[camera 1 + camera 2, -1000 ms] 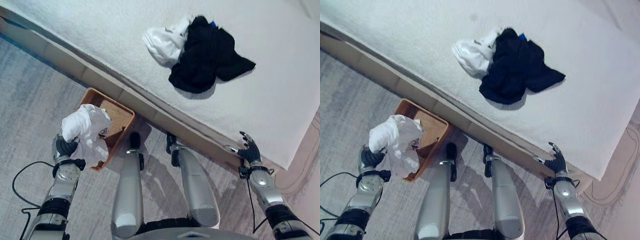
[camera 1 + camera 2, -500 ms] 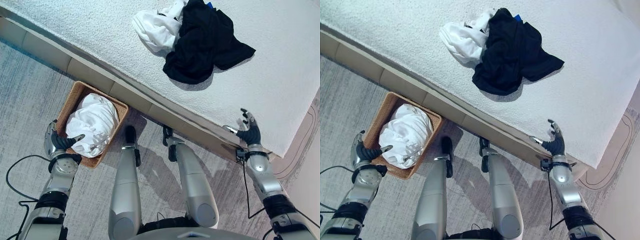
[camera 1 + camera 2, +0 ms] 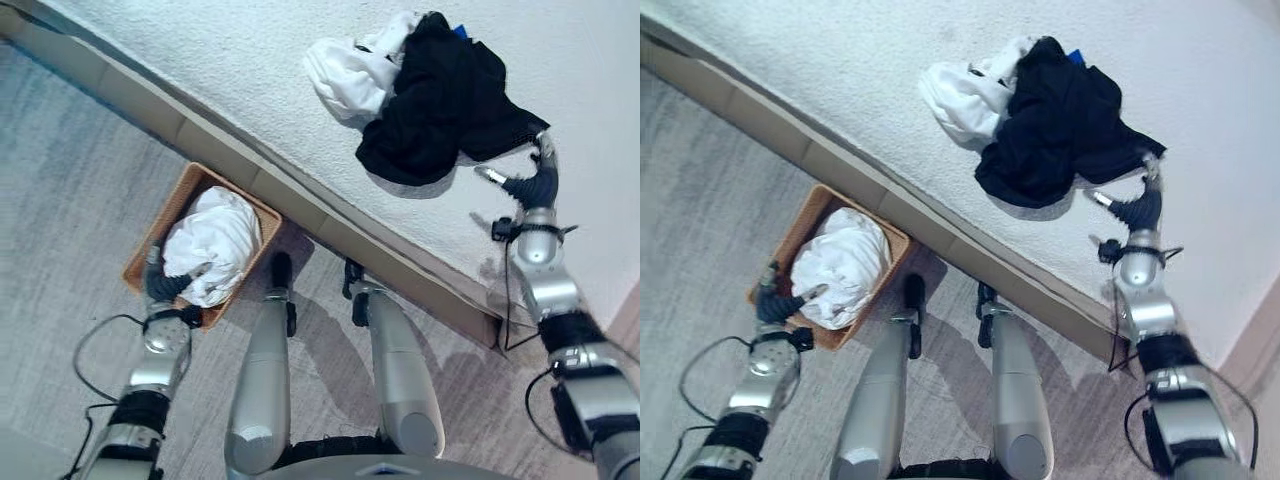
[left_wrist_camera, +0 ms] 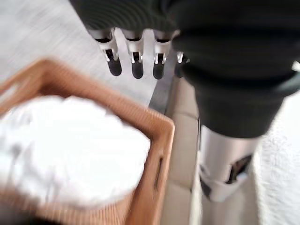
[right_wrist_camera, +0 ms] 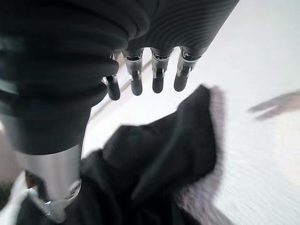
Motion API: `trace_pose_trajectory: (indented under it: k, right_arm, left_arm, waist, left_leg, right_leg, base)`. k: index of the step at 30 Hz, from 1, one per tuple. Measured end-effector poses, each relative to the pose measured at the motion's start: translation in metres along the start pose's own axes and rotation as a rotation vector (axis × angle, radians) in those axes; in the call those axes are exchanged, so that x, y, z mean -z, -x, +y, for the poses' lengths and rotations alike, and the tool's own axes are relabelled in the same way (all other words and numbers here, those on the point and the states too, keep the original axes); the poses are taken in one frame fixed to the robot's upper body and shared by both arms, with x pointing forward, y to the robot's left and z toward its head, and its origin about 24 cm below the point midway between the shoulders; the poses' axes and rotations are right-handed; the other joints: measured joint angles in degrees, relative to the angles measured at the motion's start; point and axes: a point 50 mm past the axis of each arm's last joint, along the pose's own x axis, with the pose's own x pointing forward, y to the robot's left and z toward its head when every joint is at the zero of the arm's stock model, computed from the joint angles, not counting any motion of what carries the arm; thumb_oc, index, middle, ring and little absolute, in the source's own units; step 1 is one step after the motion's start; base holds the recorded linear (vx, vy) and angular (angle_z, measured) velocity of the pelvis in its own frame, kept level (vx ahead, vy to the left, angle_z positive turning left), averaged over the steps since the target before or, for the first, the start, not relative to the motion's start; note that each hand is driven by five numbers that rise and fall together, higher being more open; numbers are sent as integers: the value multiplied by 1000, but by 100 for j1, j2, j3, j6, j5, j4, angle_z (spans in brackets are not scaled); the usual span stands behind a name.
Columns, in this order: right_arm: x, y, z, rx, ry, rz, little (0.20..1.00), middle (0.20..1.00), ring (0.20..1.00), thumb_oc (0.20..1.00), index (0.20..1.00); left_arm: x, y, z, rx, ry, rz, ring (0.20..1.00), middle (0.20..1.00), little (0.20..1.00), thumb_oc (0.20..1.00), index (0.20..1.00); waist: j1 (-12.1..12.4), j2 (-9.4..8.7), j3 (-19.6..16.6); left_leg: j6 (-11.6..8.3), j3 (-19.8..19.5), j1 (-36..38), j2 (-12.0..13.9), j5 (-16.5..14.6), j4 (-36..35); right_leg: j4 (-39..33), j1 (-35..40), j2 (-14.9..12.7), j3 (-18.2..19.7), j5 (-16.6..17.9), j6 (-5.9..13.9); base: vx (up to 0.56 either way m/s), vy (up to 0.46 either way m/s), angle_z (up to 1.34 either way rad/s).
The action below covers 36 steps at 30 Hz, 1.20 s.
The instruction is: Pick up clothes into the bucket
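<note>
On white bed [image 3: 250,60] (grey carpet [image 3: 60,180]): clothes [image 3: 440,95]

The left hand [image 3: 165,285], fingers relaxed and holding nothing, sits low at the robot's left. The right hand [image 3: 530,183] reaches forward on an extended arm, fingers straight.

You cannot read the folds of the white garment [image 4: 70,150] in the left wrist view: it blurs into one pale mass, and the wicker basket [image 4: 157,140] is cut off at the picture's edge. On the bed [image 3: 250,60], the black garment [image 3: 440,100] covers part of the white clothing [image 3: 350,75] and all but a corner of a small blue item [image 3: 459,31], too small to identify. In the right wrist view the black cloth's near edge smears.
</note>
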Motion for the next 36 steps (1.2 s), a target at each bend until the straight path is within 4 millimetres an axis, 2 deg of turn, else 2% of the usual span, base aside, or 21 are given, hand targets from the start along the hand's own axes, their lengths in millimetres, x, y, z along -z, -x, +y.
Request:
trace_pose_trajectory:
  k: [1, 2, 3, 6, 9, 14, 15, 16, 17, 23, 26, 29, 31, 35, 36]
  right_arm:
    - [-7, -8, -3, 18, -1, -9, 1000, 1000, 1000, 1000, 1000]
    - [-10, -17, -6, 24, 36, 8, 1000, 1000, 1000, 1000, 1000]
    - [-19, -27, -9, 36, 49, 2, 1000, 1000, 1000, 1000, 1000]
    - [-21, -38, -12, 39, 79, 50, 1000, 1000, 1000, 1000, 1000]
    - [-13, -44, -16, 18, 153, 134, 1000, 1000, 1000, 1000, 1000]
    - [0, -43, -17, -64, 231, 215, 1000, 1000, 1000, 1000, 1000]
    - [1, -43, -17, -74, 237, 219, 805, 805, 805, 805, 805]
    - [1, -43, -16, -97, 261, 219, 347, 347, 347, 347, 347]
    - [0, -43, -16, -105, 265, 218, 200, 200, 200, 200, 200]
    - [-7, -49, -21, -116, 275, 206, 200, 200, 200, 200, 200]
    - [-10, -49, -19, -123, 273, 193, 200, 200, 200, 200, 200]
    - [-16, -51, -19, -122, 267, 169, 200, 200, 200, 200, 200]
    - [-25, -53, -18, -122, 258, 127, 200, 200, 200, 200, 200]
    - [-61, -61, -33, -87, 266, -39, 200, 200, 200, 200, 200]
    - [-64, -62, -35, -81, 270, -57, 200, 200, 200, 200, 200]
  left_arm:
    - [7, 5, -2, 18, 11, 23, 1000, 1000, 1000, 1000, 1000]
    - [17, 14, -6, 45, 14, 59, 1000, 1000, 1000, 1000, 1000]
    - [26, 22, -6, 70, 2, 88, 1000, 1000, 1000, 1000, 1000]
    - [42, 32, -7, 103, -31, 151, 1000, 1000, 1000, 1000, 1000]
    - [49, 38, -12, 152, -49, 177, 1000, 1000, 1000, 1000, 1000]
    - [53, 40, -20, 204, -48, 202, 1000, 1000, 1000, 1000, 1000]
    - [54, 40, -21, 209, -47, 206, 1000, 1000, 1000, 1000, 1000]
    - [54, 40, -23, 217, -48, 210, 1000, 1000, 1000, 1000, 1000]
    - [54, 40, -24, 223, -48, 211, 1000, 1000, 1000, 1000, 1000]
    - [51, 35, -33, 270, -62, 215, 1000, 1000, 1000, 1000, 1000]
    - [46, 30, -36, 276, -60, 199, 1000, 1000, 1000, 1000, 1000]
    - [39, 25, -39, 283, -54, 172, 1000, 1000, 1000, 1000, 1000]
    - [35, 23, -39, 283, -51, 160, 1000, 1000, 1000, 1000, 1000]
    - [17, 13, -38, 282, -42, 86, 1000, 1000, 1000, 1000, 1000]
    - [14, 11, -38, 283, -43, 75, 1000, 1000, 1000, 1000, 1000]
  waist:
    - [121, 66, 4]
    - [117, 121, 1]
    - [271, 189, 4]
    - [351, 295, -3]
    - [476, 372, -11]
    - [499, 412, -7]
    - [500, 419, -9]
    - [477, 433, -12]
    - [473, 448, -10]
    - [470, 471, -18]
    - [460, 481, -16]
    - [450, 483, -17]
    - [442, 485, -16]
    - [431, 480, -15]
    - [401, 480, -14]
  left_leg:
    - [22, -24, 10, -28, 27, -33]
    - [22, -26, 33, -58, 38, -54]
    - [33, -34, 30, -76, 52, -61]
    - [32, -95, 35, -149, 63, -44]
    - [-1, -158, 25, -225, 126, -116]
    - [-11, -273, 26, -285, 234, -289]
    - [-32, -291, 26, -286, 261, -338]
    - [-45, -336, 29, -295, 307, -407]
    - [-52, -361, 28, -291, 337, -447]
    - [-112, -507, 68, -273, 496, -684]
    - [-141, -512, 133, -264, 567, -760]
    - [-133, -520, 201, -242, 573, -800]
    - [-127, -509, 271, -218, 576, -813]
    - [-124, -415, 543, -127, 574, -854]
    - [-124, -406, 607, -126, 574, -852]
  right_leg:
    - [35, -1, -32, -24, -21, 11]
    - [54, -7, -59, -13, -40, 0]
    - [108, -20, -83, -25, -61, -1]
    - [265, -52, -169, -56, -173, -4]
    - [351, -92, -256, -89, -253, -8]
    - [322, -105, -322, -197, -251, -8]
    - [329, -110, -324, -208, -251, -8]
    - [303, -108, -333, -247, -250, -7]
    - [300, -109, -335, -277, -250, -8]
    - [229, -105, -330, -409, -239, -27]
    - [203, -58, -335, -457, -181, -127]
    - [101, 24, -313, -470, -169, -116]
    - [22, 113, -284, -469, -128, -110]
    - [-228, 453, -163, -416, 14, -74]
    - [-274, 509, -148, -394, 49, -77]
  base:
    - [-22, -49, 17]
    - [75, -57, 14]
    - [-7, -40, 10]
    - [45, -73, 20]
    - [-3, -67, 16]
    - [-9, -70, 14]
    - [-9, -101, 13]
    - [-7, -66, 12]
    - [-7, -85, 17]
    - [-5, -37, 9]
    - [-91, 10, 0]
    - [-3, 5, -1]
    - [-5, 26, -6]
    - [11, 38, -13]
    - [13, 42, -22]
